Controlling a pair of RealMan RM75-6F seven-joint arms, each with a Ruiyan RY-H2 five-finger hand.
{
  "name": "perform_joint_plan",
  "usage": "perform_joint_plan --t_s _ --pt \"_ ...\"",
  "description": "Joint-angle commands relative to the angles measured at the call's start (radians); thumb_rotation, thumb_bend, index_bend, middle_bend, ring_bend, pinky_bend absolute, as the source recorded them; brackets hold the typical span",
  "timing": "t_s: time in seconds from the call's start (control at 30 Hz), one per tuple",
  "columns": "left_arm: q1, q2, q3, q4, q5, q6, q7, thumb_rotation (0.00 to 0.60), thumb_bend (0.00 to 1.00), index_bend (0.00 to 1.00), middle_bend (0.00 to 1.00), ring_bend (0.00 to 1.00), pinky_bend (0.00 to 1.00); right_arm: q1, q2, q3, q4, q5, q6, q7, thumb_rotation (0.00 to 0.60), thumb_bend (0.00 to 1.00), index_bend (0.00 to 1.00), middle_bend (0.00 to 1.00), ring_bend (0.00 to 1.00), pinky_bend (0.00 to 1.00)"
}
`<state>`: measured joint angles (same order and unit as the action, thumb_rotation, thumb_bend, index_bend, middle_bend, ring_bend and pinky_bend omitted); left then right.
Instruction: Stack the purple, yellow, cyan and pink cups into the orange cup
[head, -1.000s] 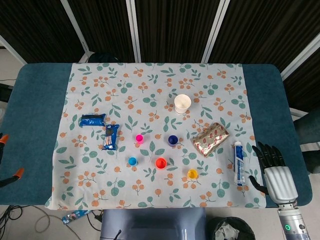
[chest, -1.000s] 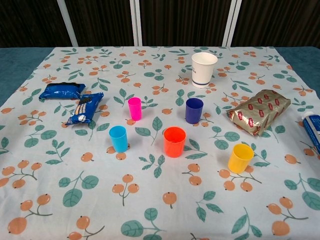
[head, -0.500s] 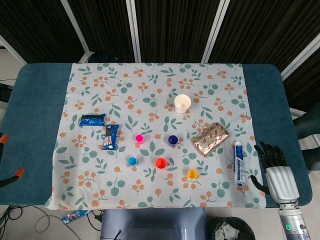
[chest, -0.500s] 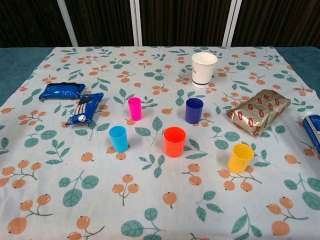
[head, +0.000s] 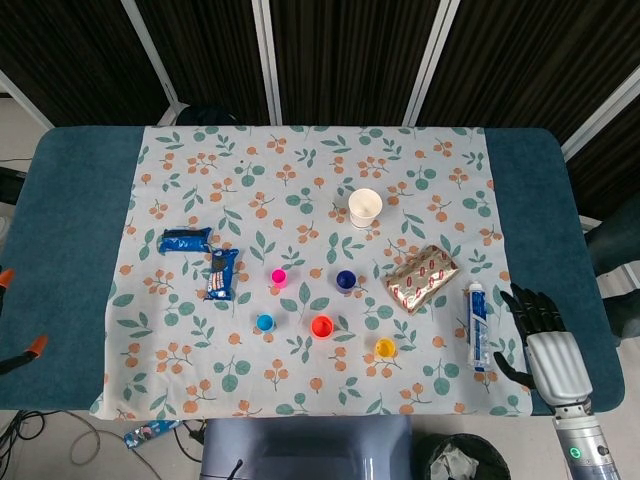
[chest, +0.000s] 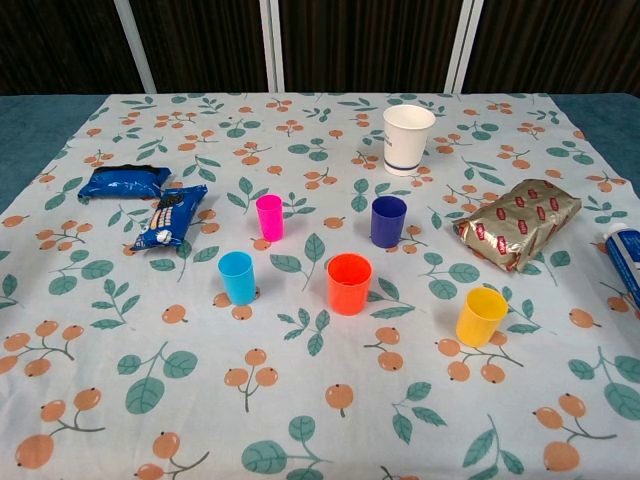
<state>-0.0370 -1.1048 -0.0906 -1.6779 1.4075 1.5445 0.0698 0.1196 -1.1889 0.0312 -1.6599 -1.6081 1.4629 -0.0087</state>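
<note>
- Head view: we see our right hand (head: 540, 335) at the table's right near edge, over the blue surface just right of the floral cloth (head: 200, 370), fingers spread and holding nothing.
- We see only the fingertips of our left hand, at the left edge of the head view.
- We find the orange cup (chest: 349, 283) upright near the middle of the cloth, empty, with no other cup touching it.
- The purple cup (chest: 388, 221) stands upright just beyond the orange one and slightly to the right.
- The pink cup (chest: 269, 217) stands upright farther left, level with the purple one.
- The cyan cup (chest: 238, 277) stands upright to the left of the orange cup, nearer than the pink one.
- The yellow cup (chest: 481, 316) stands upright to the right of the orange cup and a little nearer.
- A white paper cup (chest: 408, 139) stands far off, beyond the purple cup.
- A gold foil packet (chest: 518, 222) lies to the right of the purple cup.
- A toothpaste tube (head: 477, 326) lies at the cloth's right edge, just left of our right hand.
- Two blue snack packets (chest: 123, 181) (chest: 170, 216) lie side by side at the left.
</note>
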Motion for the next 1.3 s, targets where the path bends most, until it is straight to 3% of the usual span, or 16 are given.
perform_joint_plan --t_s 0.03,0.17,0.3,0.53,0.73,0.93,1.3 --pt "-0.002 -0.004 0.0 -0.002 -0.002 -0.004 0.007 0.6 0.18 0.0 0.0 0.0 0.0 0.073 0.059 0.006 -0.026 -0.017 -0.103 0.09 0.6 0.36 0.0 0.0 0.0 0.07" --pt "0.0 -0.007 0.001 -0.009 0.003 0.003 0.007 0.6 0.18 0.0 0.0 0.0 0.0 0.196 0.139 0.057 -0.111 0.001 -0.263 0.107 0.6 0.36 0.01 0.0 0.0 0.07" --pt "0.003 -0.011 -0.002 -0.011 -0.008 0.006 0.015 0.6 0.18 0.0 0.0 0.0 0.0 0.305 0.162 0.109 -0.18 0.044 -0.404 0.083 0.6 0.36 0.03 0.0 0.0 0.07" --pt "0.0 -0.007 -0.007 -0.016 -0.036 -0.014 0.017 0.6 0.18 0.0 0.0 0.0 0.0 0.464 0.08 0.198 -0.233 0.236 -0.582 -0.129 0.6 0.36 0.09 0.0 0.0 0.07" --pt "0.002 0.004 -0.016 -0.016 -0.057 -0.02 -0.004 0.6 0.18 0.0 0.0 0.0 0.0 0.575 -0.077 0.243 -0.207 0.475 -0.617 -0.298 0.6 0.36 0.15 0.0 0.02 0.07" --pt "0.002 0.014 -0.024 -0.014 -0.073 -0.027 -0.025 0.6 0.18 0.0 0.0 0.0 0.0 0.678 -0.215 0.25 -0.123 0.652 -0.607 -0.439 0.6 0.36 0.21 0.0 0.04 0.07" --pt "-0.002 0.018 -0.031 -0.008 -0.092 -0.043 -0.039 0.6 0.18 0.0 0.0 0.0 0.0 0.779 -0.362 0.245 0.014 0.826 -0.573 -0.544 0.6 0.36 0.23 0.0 0.04 0.07"
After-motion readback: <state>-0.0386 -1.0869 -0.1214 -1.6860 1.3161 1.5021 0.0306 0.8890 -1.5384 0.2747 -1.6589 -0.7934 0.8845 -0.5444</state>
